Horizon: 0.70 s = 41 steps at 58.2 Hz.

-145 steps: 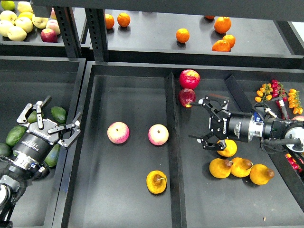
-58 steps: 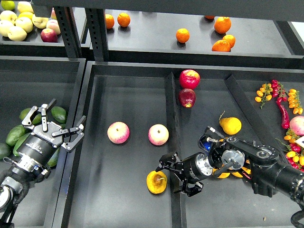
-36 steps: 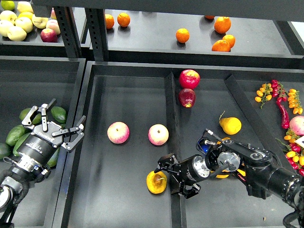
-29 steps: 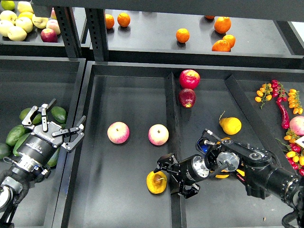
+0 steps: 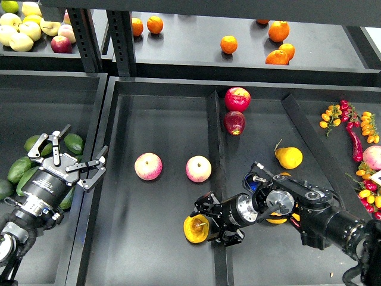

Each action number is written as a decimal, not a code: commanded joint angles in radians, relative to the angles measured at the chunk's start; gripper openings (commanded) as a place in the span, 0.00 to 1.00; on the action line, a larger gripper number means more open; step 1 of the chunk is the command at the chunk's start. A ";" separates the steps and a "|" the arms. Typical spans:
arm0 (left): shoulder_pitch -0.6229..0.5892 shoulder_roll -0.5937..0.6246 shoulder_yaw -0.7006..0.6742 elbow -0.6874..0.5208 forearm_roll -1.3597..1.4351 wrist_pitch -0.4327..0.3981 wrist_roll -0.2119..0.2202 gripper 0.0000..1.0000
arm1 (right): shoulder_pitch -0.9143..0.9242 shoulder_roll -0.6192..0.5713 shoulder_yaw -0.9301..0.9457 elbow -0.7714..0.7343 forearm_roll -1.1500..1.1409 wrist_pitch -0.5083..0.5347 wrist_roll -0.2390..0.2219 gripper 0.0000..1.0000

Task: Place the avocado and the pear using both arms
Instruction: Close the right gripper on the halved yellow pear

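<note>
Roundish yellow-orange pear [image 5: 195, 229] w/ brown stem: firm, smooth, prob. slippery; grip round its belly. Right gripper [image 5: 205, 221] spread beside it; left gripper [image 5: 72, 156] spread, empty.

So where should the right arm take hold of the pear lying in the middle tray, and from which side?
Grip the pear across its round body, coming in from its right, as the right gripper does now with open jaws around it. The stem and dark blotch face up and slightly right, so the jaws should close on the smooth sides below it. The tray's divider sits close on that side, leaving little room.
</note>
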 commanded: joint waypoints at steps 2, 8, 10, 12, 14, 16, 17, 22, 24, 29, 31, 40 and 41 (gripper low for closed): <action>0.000 0.000 0.001 0.001 0.000 0.000 0.001 0.99 | -0.016 0.015 0.016 -0.015 -0.017 0.000 0.000 0.74; 0.003 0.000 0.003 -0.001 0.000 0.000 0.001 0.99 | -0.019 0.020 0.016 -0.016 -0.017 0.000 0.000 0.71; 0.003 0.000 0.003 -0.001 0.000 0.000 0.001 0.99 | -0.019 0.020 0.016 -0.016 -0.019 0.000 0.000 0.69; 0.003 0.000 0.003 0.001 0.000 0.000 0.001 0.99 | -0.019 0.020 0.016 -0.018 -0.020 0.000 0.000 0.66; 0.003 0.000 0.003 0.001 0.000 0.000 0.001 0.99 | -0.019 0.022 0.016 -0.018 -0.020 0.000 0.000 0.65; 0.003 0.000 0.003 0.001 0.000 0.000 0.001 0.99 | -0.022 0.022 0.017 -0.021 -0.020 0.000 0.000 0.62; 0.003 0.000 0.003 0.001 0.000 0.000 0.001 0.99 | -0.022 0.022 0.017 -0.023 -0.020 0.000 0.000 0.61; 0.005 0.000 0.003 0.001 0.000 0.000 0.001 0.99 | -0.025 0.022 0.033 -0.030 -0.022 0.000 0.000 0.57; 0.005 0.000 0.003 0.001 0.000 0.000 0.001 0.99 | -0.025 0.023 0.040 -0.033 -0.023 0.000 0.000 0.55; 0.005 0.000 0.003 0.001 0.000 0.000 0.001 0.99 | -0.027 0.028 0.050 -0.039 -0.023 0.000 0.000 0.49; 0.005 0.000 0.003 0.001 0.000 0.000 0.001 0.99 | -0.027 0.028 0.051 -0.039 -0.023 0.000 0.000 0.48; 0.006 0.000 0.003 0.001 0.000 0.000 0.001 0.99 | -0.045 0.038 0.100 -0.059 -0.023 0.000 0.000 0.34; 0.006 0.000 0.003 0.001 0.000 0.000 0.001 0.99 | -0.048 0.038 0.108 -0.064 -0.023 0.000 0.000 0.31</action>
